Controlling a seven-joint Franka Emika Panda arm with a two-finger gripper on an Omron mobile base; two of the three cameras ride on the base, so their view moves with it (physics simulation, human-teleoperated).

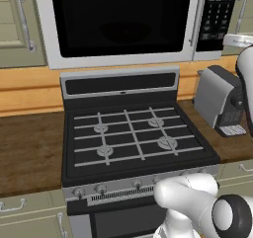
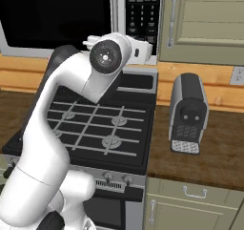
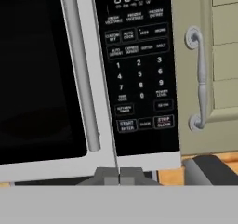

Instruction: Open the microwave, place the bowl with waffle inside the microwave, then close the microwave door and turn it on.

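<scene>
Microwave door (image 1: pixel 118 22) shut, a dim round shape behind its glass, perhaps the bowl. Gripper (image 3: pixel 119 175), fingertips pressed together and empty, faces the keypad panel (image 3: pixel 139 74); only starting appears left.

Home kitchen: gas stove (image 1: pixel 133 133), over-range microwave (image 1: pixel 123 22), beige cabinets (image 2: pixel 205 21), wooden counter (image 1: pixel 27 148).

Grey-framed microwave (image 1: pixel 123 24) above stove, black-glass microwave door (image 1: pixel 118 17) shut
</scene>
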